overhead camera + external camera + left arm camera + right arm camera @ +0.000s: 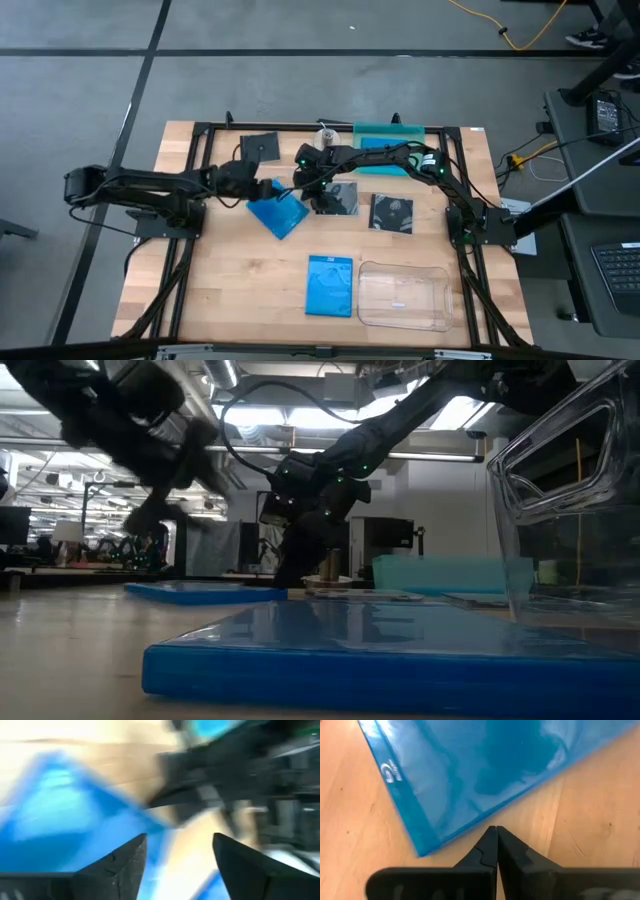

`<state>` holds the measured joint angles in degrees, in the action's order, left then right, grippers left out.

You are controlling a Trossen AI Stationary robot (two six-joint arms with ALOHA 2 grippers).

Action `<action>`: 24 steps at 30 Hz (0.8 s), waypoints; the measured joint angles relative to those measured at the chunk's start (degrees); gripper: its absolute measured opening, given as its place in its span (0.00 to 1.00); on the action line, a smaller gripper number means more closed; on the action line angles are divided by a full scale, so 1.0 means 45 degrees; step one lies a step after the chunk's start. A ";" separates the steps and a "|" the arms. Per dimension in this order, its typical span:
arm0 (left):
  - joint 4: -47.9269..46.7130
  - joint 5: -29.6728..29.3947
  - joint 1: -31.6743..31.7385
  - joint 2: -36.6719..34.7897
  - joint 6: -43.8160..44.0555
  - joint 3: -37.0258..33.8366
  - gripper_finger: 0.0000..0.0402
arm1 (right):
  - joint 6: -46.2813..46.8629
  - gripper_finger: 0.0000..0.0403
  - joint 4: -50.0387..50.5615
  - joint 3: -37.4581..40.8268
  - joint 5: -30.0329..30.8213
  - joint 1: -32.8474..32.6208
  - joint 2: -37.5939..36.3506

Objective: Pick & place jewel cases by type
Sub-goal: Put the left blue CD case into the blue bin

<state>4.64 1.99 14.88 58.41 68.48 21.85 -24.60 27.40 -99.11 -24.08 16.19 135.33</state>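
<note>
A bright blue jewel case [278,214] lies flat and askew on the table left of centre. My left gripper [257,190] hovers open just over its far-left part, the case showing past its fingers [60,820]. My right gripper [312,199] is shut, pointing down at the table. Its tips [496,829] stand at the same case's edge. A second blue case [330,285] lies near the front. Dark cases lie at the far left [260,146], the centre [344,198] and right of it [392,212]. My right gripper's shut fingertips come slanting down from the table's far right to the blue case's edge [470,825], near one corner. Whether they touch the edge or only the wood beside it, I cannot tell. The case lies flat on the table.
A teal tray [390,130] stands at the far edge behind the right arm. A clear tray [403,296] sits at the front right, beside the second blue case. Bare wood shows at the front left.
</note>
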 joint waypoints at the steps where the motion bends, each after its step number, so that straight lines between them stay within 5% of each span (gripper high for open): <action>1: 0.0176 0.0196 0.0051 0.0144 -0.0008 0.0068 0.55 | 0.0000 0.02 -0.0002 0.0000 0.0000 0.0000 0.0000; 11: -0.0987 0.0641 -0.0313 0.0630 0.0053 -0.0039 0.54 | -0.0008 0.02 0.0017 0.0010 -0.0095 0.0013 0.0000; 24: -0.4523 -0.1080 -0.4083 0.0623 0.3625 -0.0058 0.49 | -0.0360 0.02 -0.0106 0.0024 -0.0209 0.0022 0.0000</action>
<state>-15.71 -2.87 -3.50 61.21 84.79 21.58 -26.22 26.92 -99.00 -25.02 16.29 135.33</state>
